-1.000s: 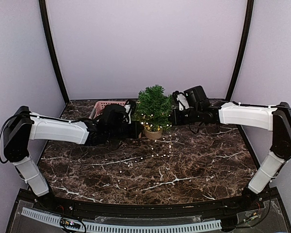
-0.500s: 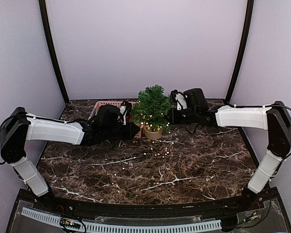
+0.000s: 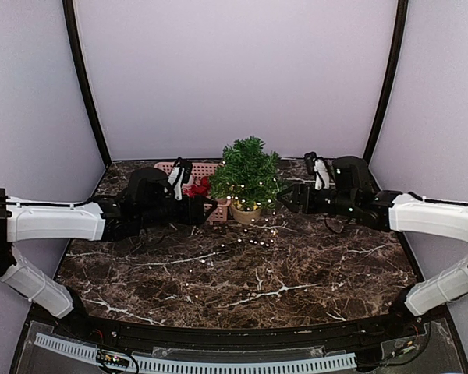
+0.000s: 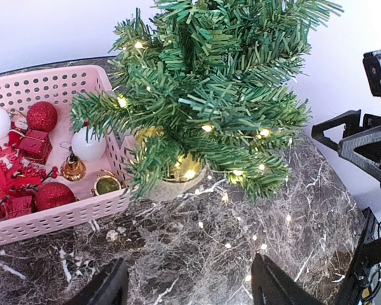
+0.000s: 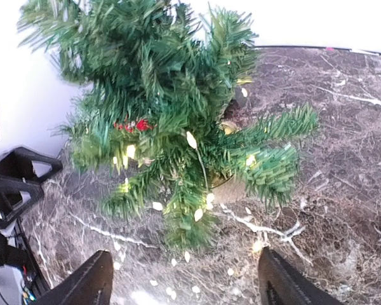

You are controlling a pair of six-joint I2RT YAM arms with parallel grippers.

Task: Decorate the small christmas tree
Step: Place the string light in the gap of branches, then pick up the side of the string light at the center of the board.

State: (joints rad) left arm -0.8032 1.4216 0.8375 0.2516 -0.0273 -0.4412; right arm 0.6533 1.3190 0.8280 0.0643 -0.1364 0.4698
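The small christmas tree [image 3: 246, 173] stands in its tan pot [image 3: 246, 212] at the back middle of the marble table, with lit fairy lights [image 3: 255, 238] on its lower branches and trailing onto the table in front. It fills the left wrist view [image 4: 209, 95] and the right wrist view [image 5: 171, 121]. My left gripper [image 3: 209, 209] is open just left of the pot, nothing between its fingers [image 4: 108, 286]. Open too, and empty, my right gripper [image 3: 285, 199] hovers just right of the tree, fingers [image 5: 282, 283] spread wide.
A pink basket [image 3: 210, 170] behind the left gripper holds red baubles [image 4: 43, 116], a white bauble [image 4: 89, 145], red gift boxes and a small bell [image 4: 72, 168]. Lit bulbs on thin wire [image 4: 241, 235] lie across the marble before the pot.
Both grippers have opened and let go of the light string. Both arms have pulled back from the tree, left arm leftward, right arm rightward.
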